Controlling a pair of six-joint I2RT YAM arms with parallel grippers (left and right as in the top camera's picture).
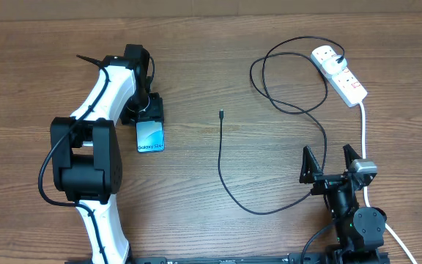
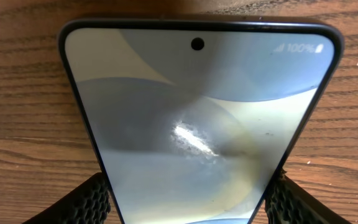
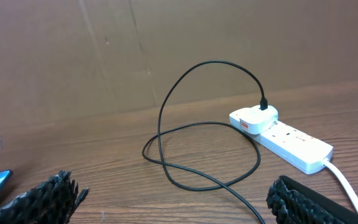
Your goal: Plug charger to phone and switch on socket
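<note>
The phone (image 1: 150, 137) lies flat on the wooden table, screen up and lit, with "Galaxy S24+" text at its near end. My left gripper (image 1: 146, 110) is over its far end. In the left wrist view the phone (image 2: 197, 112) fills the frame and both finger pads of the left gripper (image 2: 188, 202) press its long edges. The charger cable (image 1: 229, 183) loops across the table; its connector tip (image 1: 221, 113) lies free mid-table and its plug (image 1: 327, 55) sits in the socket (image 1: 341, 73). My right gripper (image 1: 332, 165) is open and empty at the front right.
The socket's thick white cord (image 1: 363, 132) runs toward the front past my right arm. The right wrist view shows the socket (image 3: 284, 140), the cable loops (image 3: 197, 168) between the open fingers of the right gripper (image 3: 179, 205), and a brown wall behind.
</note>
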